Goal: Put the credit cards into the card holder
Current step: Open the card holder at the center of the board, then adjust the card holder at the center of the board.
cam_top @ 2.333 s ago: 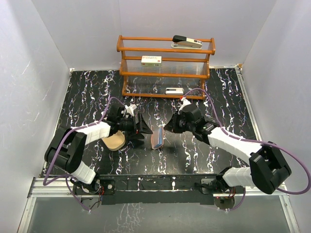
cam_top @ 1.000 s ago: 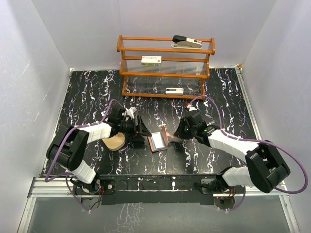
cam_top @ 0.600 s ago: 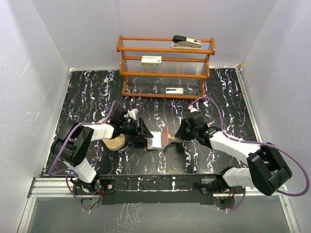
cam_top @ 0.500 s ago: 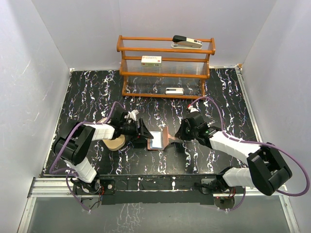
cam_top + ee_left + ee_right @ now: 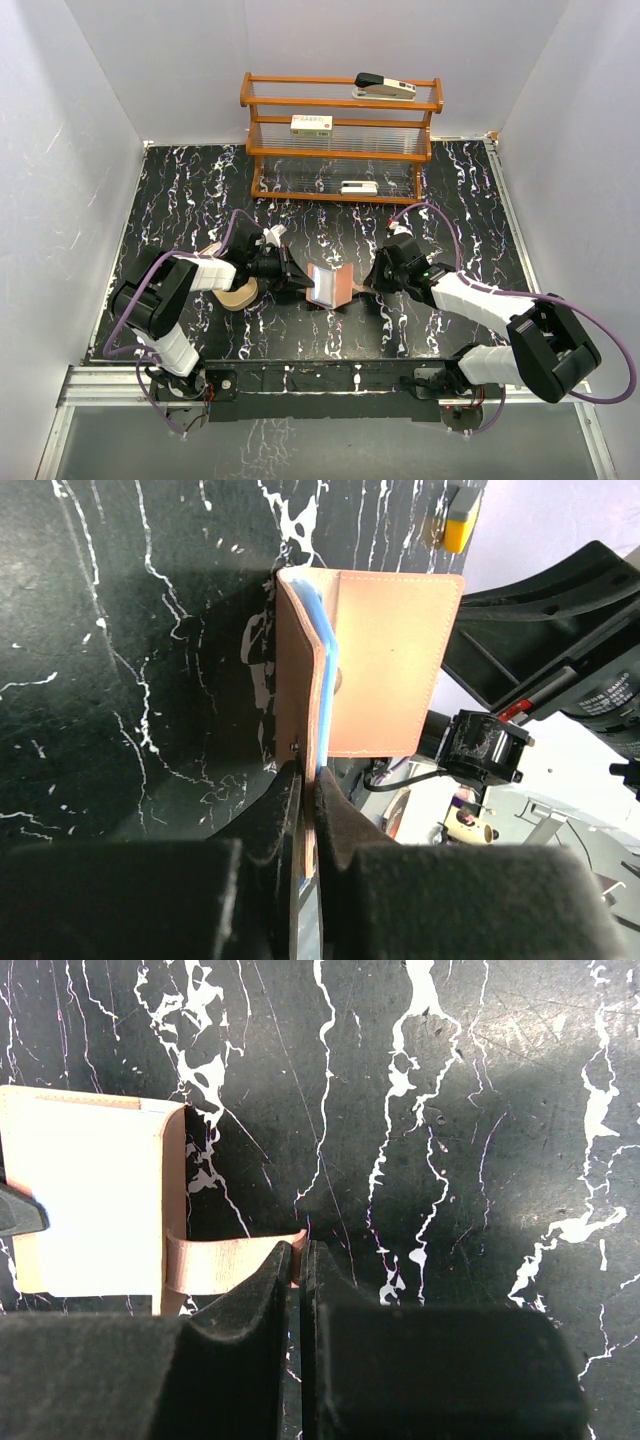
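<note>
Card holder (image 5: 328,285), reddish-brown leather bifold, looks light and floppy; left gripper (image 5: 308,810) pinched on one cover's edge, right gripper (image 5: 301,1260) closed on its strap (image 5: 225,1265); best held by edges.

Left jaws closed on card holder (image 5: 328,285).

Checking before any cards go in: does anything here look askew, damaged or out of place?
Only the card holder: rather than lying flat, it is held half open in a V between the arms. The left gripper pinches one flap, and the right gripper pinches its closure strap. Nothing looks spilled or damaged.
</note>
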`<control>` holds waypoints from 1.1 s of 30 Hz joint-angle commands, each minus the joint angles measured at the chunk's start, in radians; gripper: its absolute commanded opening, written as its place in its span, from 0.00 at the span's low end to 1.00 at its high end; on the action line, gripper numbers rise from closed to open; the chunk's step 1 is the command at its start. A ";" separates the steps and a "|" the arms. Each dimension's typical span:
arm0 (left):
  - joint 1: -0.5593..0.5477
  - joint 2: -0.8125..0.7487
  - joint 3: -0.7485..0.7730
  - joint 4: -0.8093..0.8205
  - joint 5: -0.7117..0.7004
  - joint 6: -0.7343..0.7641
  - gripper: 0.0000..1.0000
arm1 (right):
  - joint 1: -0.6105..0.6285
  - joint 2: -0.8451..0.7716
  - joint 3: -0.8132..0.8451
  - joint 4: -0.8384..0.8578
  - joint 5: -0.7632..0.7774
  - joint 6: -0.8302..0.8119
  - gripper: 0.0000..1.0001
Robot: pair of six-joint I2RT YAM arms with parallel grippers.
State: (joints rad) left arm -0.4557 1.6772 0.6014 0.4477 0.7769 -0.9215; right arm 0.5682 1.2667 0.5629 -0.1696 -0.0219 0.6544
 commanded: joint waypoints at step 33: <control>-0.165 -0.284 -0.055 -0.179 -0.188 -0.094 0.04 | 0.286 -0.013 0.187 -0.087 -0.105 0.069 0.46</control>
State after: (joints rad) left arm -0.6094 1.4322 0.5552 0.2054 0.5797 -0.9623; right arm 0.8509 1.2453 0.7742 -0.3721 -0.1486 0.7345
